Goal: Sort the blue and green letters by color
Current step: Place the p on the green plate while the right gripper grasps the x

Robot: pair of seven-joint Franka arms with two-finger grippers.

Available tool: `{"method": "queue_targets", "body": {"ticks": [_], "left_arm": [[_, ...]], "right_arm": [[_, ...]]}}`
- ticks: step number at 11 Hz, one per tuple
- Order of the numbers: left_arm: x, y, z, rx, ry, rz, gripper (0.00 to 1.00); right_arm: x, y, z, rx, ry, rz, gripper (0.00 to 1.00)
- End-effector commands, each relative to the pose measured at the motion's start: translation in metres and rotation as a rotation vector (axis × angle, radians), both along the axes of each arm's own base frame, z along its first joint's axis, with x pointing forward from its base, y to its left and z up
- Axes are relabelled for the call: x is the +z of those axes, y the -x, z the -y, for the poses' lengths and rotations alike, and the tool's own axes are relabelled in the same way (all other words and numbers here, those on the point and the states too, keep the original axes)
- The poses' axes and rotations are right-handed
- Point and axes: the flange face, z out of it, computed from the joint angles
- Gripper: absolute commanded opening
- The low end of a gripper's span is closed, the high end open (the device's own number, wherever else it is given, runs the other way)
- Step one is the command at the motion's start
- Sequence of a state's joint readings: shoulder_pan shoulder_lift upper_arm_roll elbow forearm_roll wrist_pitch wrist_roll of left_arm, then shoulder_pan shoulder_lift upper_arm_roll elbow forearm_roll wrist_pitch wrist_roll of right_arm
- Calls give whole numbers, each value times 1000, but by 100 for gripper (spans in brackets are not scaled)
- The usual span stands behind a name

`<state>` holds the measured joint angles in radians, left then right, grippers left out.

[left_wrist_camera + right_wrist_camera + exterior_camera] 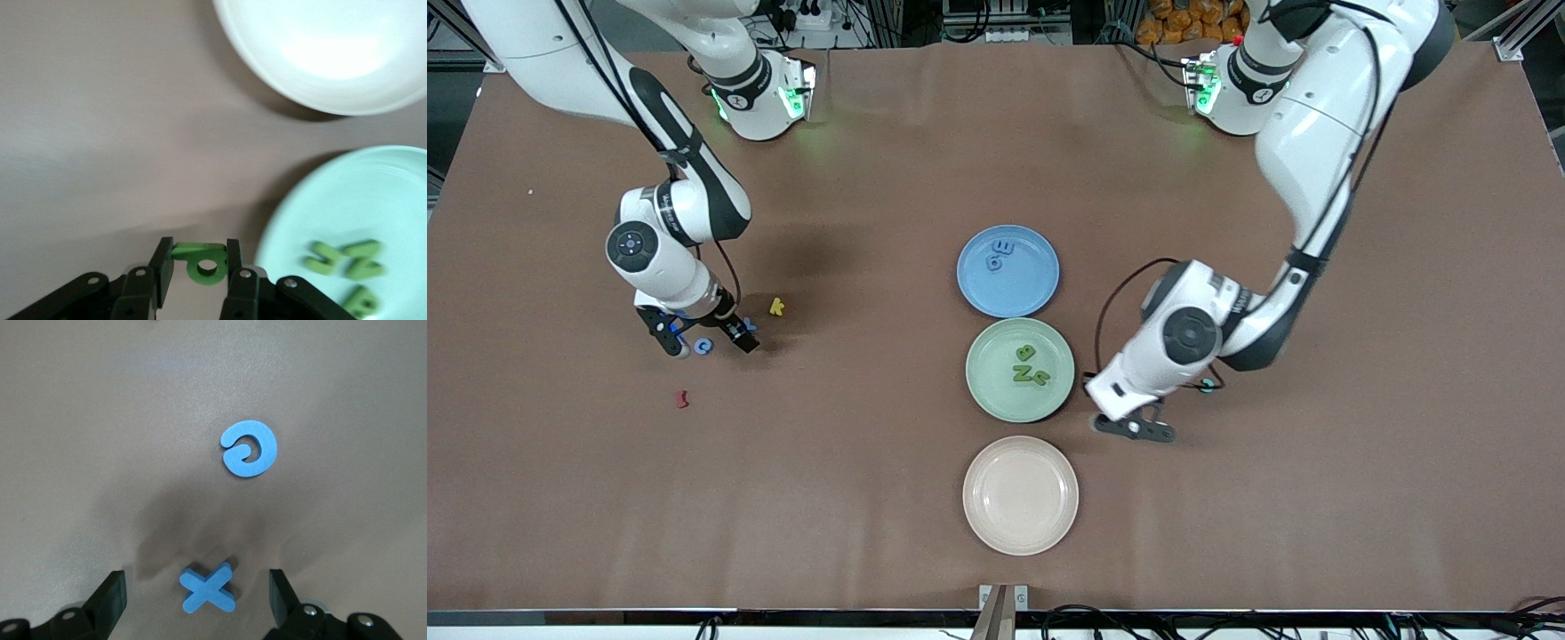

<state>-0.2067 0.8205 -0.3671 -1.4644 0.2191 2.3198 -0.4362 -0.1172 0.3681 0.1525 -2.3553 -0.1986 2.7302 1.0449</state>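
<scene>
My left gripper [198,256] is shut on a green letter [200,253] with a round hole. It hangs over the bare table beside the green plate [987,400], where my left gripper [1134,428] shows low. That plate holds three green letters [1030,365]. The blue plate [1032,293] holds two blue letters [999,256]. My right gripper [198,597] stands open around a blue X [208,588] that lies flat on the table. A blue curled letter [249,448] lies a little apart from it, and that curled letter [703,346] shows by my right gripper [704,340].
A beige plate [996,524] sits nearest the front camera, in line with the other two plates. A yellow k [777,307] and a dark red piece [682,399] lie close to the right gripper. The green plate [373,193] and beige plate [267,40] border the left gripper.
</scene>
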Motion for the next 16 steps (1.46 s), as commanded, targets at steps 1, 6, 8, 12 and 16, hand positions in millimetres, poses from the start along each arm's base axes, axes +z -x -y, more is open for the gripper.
{"method": "queue_targets", "body": {"ticks": [1,6,8,12,16], "left_arm": [[23,20,57,46,33,45,0],[7,69,125,134,41,54,40],[11,66,120,193,41,54,100],[49,37,87,234,32,116,100],[116,21,50,214,-82,200,100]], "right_arm": [[-2,9,1,16,1,7,57],[-9,11,-1,22,-6,11,24],[-8,10,-1,26,-5,11,19],[14,-7,0,241,16,18,14],[38,-26,-62,410,18,-14,13]]}}
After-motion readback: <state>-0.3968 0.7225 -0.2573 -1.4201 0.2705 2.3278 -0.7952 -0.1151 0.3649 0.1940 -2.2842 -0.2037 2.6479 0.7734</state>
